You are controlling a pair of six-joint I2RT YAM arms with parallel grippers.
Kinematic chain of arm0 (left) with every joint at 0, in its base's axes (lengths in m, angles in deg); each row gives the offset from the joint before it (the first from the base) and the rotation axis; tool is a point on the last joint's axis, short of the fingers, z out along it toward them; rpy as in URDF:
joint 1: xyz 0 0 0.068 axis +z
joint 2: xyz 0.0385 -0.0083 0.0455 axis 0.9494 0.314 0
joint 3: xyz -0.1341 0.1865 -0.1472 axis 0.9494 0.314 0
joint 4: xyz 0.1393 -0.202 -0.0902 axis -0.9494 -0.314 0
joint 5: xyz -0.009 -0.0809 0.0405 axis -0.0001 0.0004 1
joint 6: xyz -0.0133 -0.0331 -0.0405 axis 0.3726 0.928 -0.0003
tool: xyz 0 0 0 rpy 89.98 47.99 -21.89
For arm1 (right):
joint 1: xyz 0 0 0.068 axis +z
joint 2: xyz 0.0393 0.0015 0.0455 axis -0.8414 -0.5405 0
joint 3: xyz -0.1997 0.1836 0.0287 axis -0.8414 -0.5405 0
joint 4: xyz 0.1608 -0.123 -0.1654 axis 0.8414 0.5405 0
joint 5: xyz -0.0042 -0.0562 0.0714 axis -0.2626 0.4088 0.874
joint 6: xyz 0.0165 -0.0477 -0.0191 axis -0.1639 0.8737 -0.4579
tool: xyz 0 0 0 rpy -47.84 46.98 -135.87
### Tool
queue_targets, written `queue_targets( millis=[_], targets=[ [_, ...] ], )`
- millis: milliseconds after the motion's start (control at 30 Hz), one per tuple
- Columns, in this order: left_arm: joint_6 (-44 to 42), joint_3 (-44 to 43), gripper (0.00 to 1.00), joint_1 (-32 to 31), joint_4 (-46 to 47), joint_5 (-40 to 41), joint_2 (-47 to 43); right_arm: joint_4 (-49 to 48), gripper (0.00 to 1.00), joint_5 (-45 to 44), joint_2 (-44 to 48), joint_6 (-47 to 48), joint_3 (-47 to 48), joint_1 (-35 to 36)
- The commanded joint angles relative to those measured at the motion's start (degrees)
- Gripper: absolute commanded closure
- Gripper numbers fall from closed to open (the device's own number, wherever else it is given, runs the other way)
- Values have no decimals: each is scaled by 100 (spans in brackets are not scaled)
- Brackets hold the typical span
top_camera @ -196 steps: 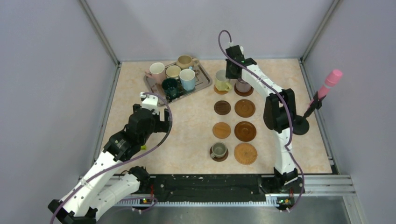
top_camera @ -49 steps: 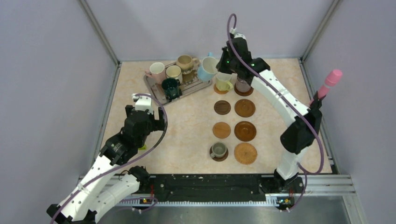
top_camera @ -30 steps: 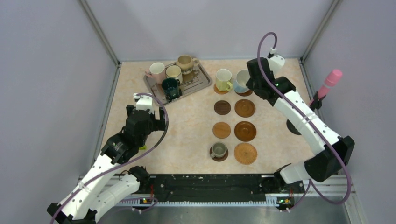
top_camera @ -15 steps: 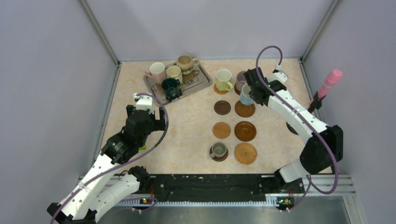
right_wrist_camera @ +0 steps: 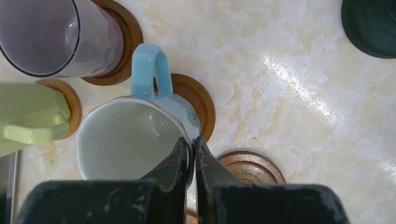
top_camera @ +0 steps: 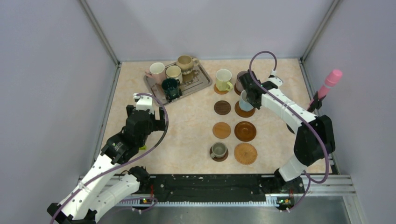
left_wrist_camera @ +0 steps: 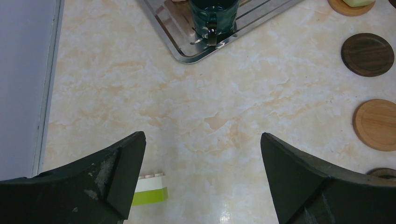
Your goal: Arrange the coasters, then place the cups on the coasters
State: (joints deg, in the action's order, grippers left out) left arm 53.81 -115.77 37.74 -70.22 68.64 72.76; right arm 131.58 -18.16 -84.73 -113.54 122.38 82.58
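Top external view gives you eight coasters in two columns of four just right of centre, and eight cups. Four cups stand on the silver tray at 11 o'clock and three stand on coasters. The light blue cup hangs in your right pincer over the second coaster of the right column, at 6 o'clock from the mauve cup. Four coasters lie bare. Your left pincer hovers at 8 o'clock over the table. Left wrist view shows that pincer spread wide with nothing between its fingers. The dark teal cup sits at 12 o'clock on the tray's corner, with two bare coasters at 2 and 3 o'clock. Right wrist view shows three cups and five coasters. Your right pincer is clamped tight on the blue cup's wall, one finger inside and one outside, the handle pointing to 12 o'clock. Its coaster shows beneath, but you cannot tell whether the cup touches it.
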Motion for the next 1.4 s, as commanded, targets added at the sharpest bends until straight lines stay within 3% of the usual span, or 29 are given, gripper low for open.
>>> queue_targets(
  millis=[0,800,1367],
  targets=[
    [6,15,1,-6,226,97,-59,-357,100,-285,-10,-208,239,-66],
    [13,14,1,-6,229,106,-68,-357,100,67,-302,-372,203,-236],
    [14,15,1,-6,212,82,-56,-357,63,421,-72,-310,289,-329]
  ],
)
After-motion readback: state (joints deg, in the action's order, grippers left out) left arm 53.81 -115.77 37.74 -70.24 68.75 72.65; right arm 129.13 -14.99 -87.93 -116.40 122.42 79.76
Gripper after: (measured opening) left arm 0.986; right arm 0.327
